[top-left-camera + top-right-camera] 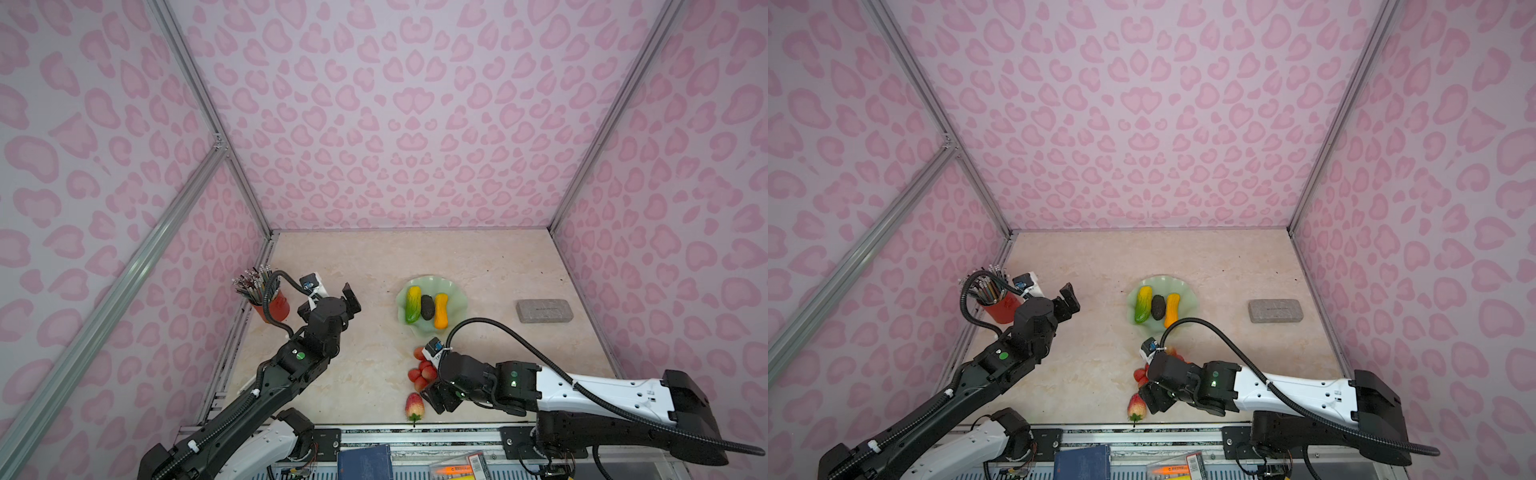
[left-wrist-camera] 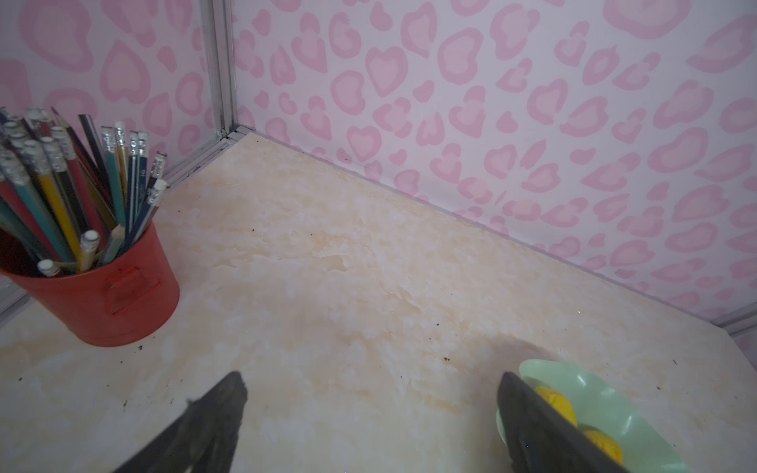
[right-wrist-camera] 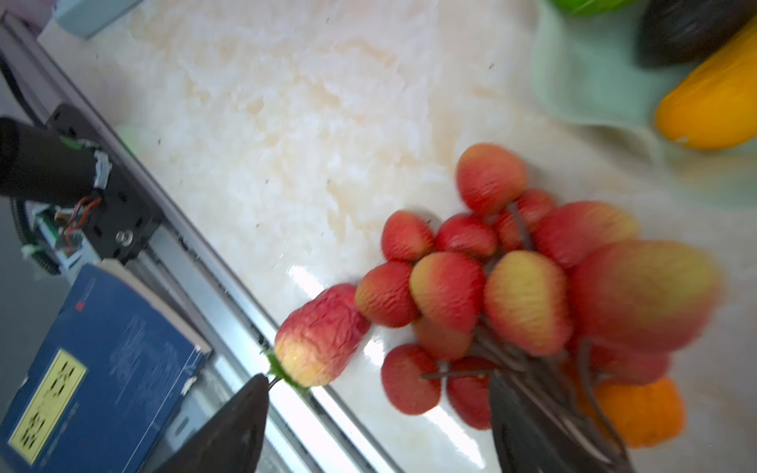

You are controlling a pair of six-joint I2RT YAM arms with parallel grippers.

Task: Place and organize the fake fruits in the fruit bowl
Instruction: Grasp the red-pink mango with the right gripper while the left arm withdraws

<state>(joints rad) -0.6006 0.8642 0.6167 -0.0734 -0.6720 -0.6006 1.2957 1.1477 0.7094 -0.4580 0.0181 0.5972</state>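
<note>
Right jaws spread over berry cluster (image 3: 524, 303).
Pinch the twigs; fruit bowl (image 1: 457, 303) at 12 o'clock. Left jaws spread, empty.

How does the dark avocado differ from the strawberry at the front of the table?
The avocado is dark, nearly black; the strawberry is red fading to yellow, with a green stem. The avocado lies in the fruit bowl; the strawberry lies outside it on the table, near the front edge. Both are small ovals lying on their sides.
</note>
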